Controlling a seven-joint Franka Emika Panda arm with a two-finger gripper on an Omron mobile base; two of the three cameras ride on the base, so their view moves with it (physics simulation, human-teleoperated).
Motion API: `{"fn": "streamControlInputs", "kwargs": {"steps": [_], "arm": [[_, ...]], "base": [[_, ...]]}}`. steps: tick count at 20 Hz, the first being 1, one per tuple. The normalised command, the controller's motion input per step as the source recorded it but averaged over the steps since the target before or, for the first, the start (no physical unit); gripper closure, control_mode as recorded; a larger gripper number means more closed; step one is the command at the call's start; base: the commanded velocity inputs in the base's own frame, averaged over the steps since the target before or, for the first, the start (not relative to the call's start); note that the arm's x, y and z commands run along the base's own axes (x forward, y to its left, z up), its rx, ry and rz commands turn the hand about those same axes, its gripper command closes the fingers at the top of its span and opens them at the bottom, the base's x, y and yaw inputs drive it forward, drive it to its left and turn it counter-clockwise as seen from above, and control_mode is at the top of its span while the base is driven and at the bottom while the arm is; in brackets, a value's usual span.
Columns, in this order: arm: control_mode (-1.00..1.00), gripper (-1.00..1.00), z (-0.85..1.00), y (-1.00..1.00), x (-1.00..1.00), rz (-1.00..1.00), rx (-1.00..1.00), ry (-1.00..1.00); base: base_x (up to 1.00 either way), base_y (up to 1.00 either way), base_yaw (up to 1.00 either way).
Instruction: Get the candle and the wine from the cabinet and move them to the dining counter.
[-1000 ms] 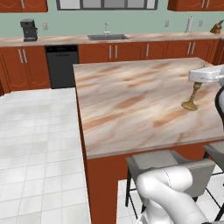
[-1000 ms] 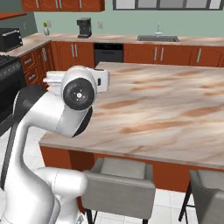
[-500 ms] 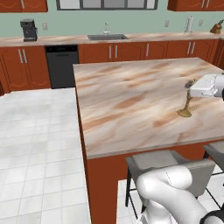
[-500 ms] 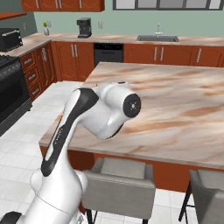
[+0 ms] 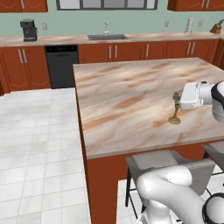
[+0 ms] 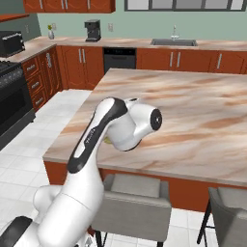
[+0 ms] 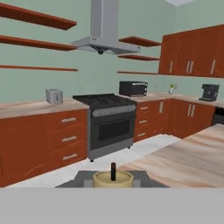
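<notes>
walls: grey-green (image 5: 131, 22)
floor: white tile (image 5: 35, 144), left of frame
stove: black range (image 7: 111, 118), centre
hood: steel (image 7: 104, 41), top centre

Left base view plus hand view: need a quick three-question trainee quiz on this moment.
1. True or false: the cream candle in its brass-gold holder has its flared base on the beige marbled dining counter.
2. The tool is: A) open above the candle, B) shut on the candle, C) shut on a bottle.
3. Which grey appliance stands on the wall counter left of the black stove in the hand view?

Key: 1 false; 2 B; 3 the toaster.
</notes>
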Motion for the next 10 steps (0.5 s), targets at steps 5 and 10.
{"fn": "streamControlInputs", "kwargs": {"steps": [5,10], "arm": [[-1.00,1.00,-0.43,0.49,0.42,0.02,0.00,0.00],[-1.00,1.00,-0.41,0.34,0.46,0.00,0.00,0.00]], "base": [[0.00,0.00,0.00],[0.00,0.00,0.00]]}}
